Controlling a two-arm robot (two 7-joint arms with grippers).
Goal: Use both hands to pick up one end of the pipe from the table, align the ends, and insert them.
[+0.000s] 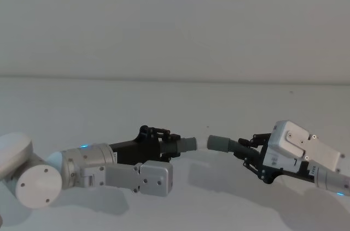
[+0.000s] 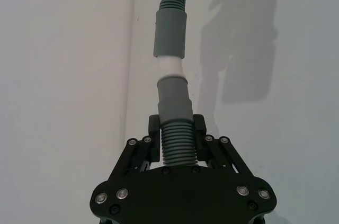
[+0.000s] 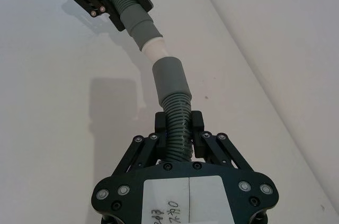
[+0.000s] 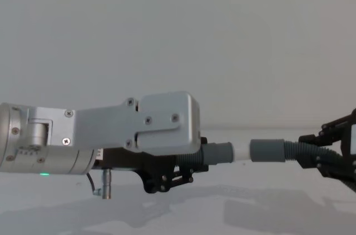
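Both pipe pieces are held above the white table [image 1: 98,105], end to end. My left gripper [image 1: 168,144] [image 2: 177,128] is shut on the ribbed part of the left pipe piece [image 2: 177,147], whose grey cuff [image 1: 187,143] [image 4: 219,153] points right. A white spigot [image 1: 202,142] [image 2: 170,68] [image 4: 242,154] spans the short gap between the two cuffs. My right gripper [image 1: 244,150] [image 3: 179,126] is shut on the ribs of the right pipe piece [image 3: 177,113], whose cuff [image 1: 220,143] [image 3: 169,78] [image 4: 267,150] meets the spigot's tip. How deep the spigot sits I cannot tell.
A pale wall [image 1: 175,23] rises behind the table's far edge. The arms' shadows [image 4: 183,201] fall on the surface below the pipe. My left arm's silver body [image 4: 139,124] looms large in the chest view.
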